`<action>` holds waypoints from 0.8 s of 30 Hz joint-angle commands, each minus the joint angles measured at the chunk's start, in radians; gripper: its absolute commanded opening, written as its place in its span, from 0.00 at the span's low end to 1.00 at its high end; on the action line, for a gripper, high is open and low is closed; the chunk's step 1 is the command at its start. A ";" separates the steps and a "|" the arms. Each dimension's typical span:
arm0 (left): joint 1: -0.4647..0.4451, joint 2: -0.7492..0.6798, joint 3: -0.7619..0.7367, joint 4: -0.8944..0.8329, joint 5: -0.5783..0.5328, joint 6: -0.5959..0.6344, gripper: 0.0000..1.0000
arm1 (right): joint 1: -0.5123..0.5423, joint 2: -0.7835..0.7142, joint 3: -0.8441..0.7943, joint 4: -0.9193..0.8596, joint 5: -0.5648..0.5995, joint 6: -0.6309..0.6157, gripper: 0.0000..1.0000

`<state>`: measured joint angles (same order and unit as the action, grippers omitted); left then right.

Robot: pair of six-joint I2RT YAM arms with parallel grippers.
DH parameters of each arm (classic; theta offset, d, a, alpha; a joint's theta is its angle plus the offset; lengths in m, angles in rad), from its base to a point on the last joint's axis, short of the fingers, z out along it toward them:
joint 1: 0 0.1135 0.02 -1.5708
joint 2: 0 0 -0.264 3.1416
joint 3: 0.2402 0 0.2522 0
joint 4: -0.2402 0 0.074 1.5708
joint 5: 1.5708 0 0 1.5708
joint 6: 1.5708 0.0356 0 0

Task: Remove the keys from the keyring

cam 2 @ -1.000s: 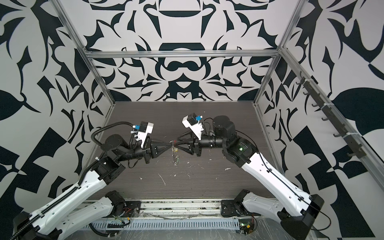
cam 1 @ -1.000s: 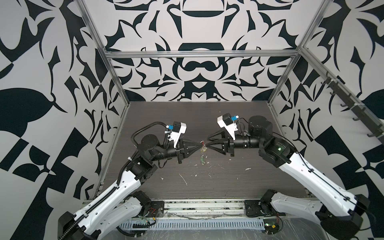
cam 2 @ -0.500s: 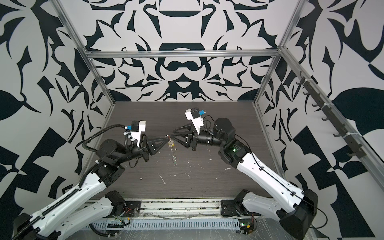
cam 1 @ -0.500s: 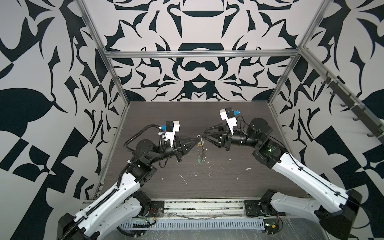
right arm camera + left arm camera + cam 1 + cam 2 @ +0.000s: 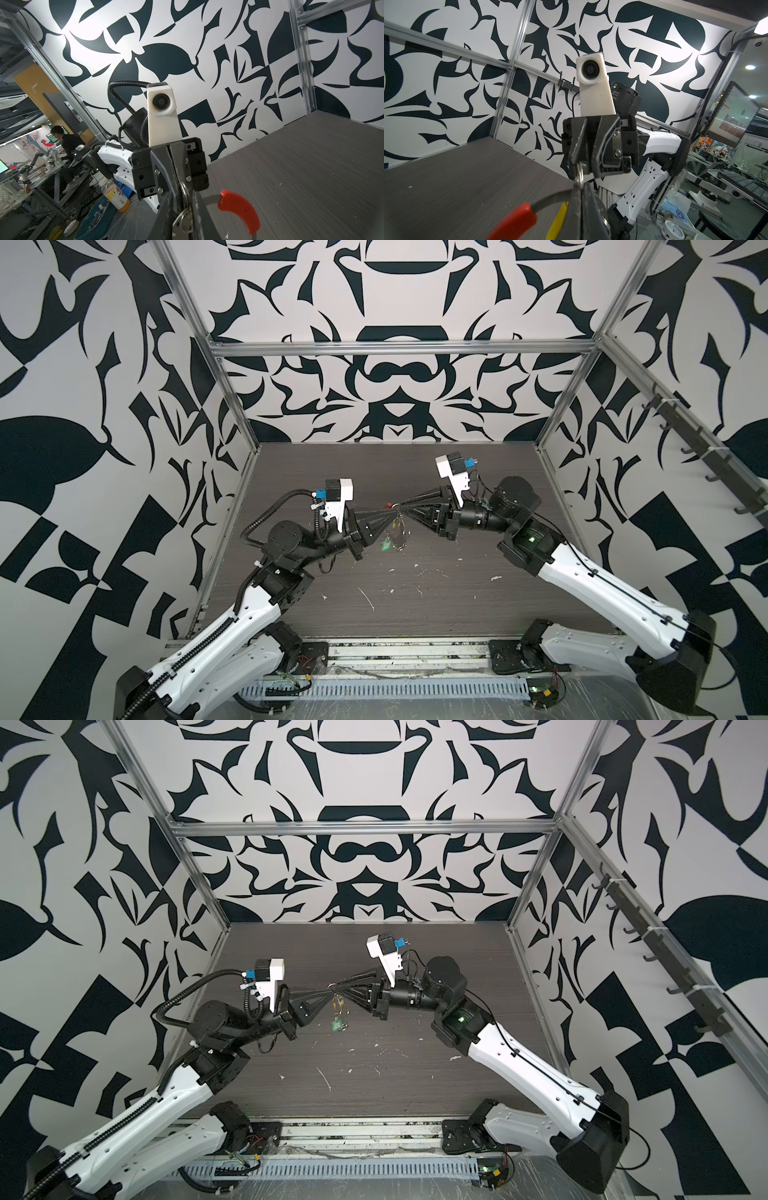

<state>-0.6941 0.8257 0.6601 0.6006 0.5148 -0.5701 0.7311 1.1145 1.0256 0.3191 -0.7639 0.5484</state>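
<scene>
Got the black left parallel gripper (image 5: 390,512) squeezed shut on the thin dark-grey hoop keyring with red plastic segment (image 5: 241,209), mid-air over the dark woodgrain table (image 5: 415,614). The black right gripper's nose to nose, closing on a small silver split ring (image 5: 184,209). Spot the green oblong plastic key tag (image 5: 386,546) and the yellow one (image 5: 557,220) dangling underneath.
</scene>
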 commanded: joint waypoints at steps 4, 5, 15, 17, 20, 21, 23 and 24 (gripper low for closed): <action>-0.002 -0.003 -0.016 0.056 -0.012 -0.010 0.00 | 0.012 -0.002 0.009 0.056 -0.023 -0.003 0.08; -0.002 -0.003 -0.015 0.056 -0.009 -0.011 0.00 | 0.013 -0.002 0.010 0.054 -0.022 -0.005 0.04; -0.002 -0.040 -0.010 -0.059 -0.016 -0.007 0.39 | 0.017 -0.034 0.095 -0.226 0.006 -0.170 0.00; -0.002 -0.075 -0.015 -0.125 -0.028 0.014 0.45 | 0.016 -0.044 0.143 -0.362 0.018 -0.245 0.00; -0.002 -0.111 -0.002 -0.229 -0.029 0.058 0.45 | 0.016 -0.034 0.230 -0.560 0.019 -0.360 0.00; -0.002 -0.117 0.005 -0.260 -0.022 0.072 0.45 | 0.016 -0.029 0.255 -0.614 0.021 -0.392 0.00; -0.002 -0.124 0.025 -0.313 0.000 0.103 0.44 | 0.017 -0.016 0.305 -0.710 0.020 -0.450 0.00; -0.002 -0.124 0.037 -0.339 0.010 0.116 0.44 | 0.016 -0.007 0.329 -0.753 0.020 -0.475 0.00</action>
<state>-0.6941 0.7097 0.6643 0.3790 0.4992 -0.5159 0.7422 1.1156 1.2591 -0.2535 -0.7441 0.2203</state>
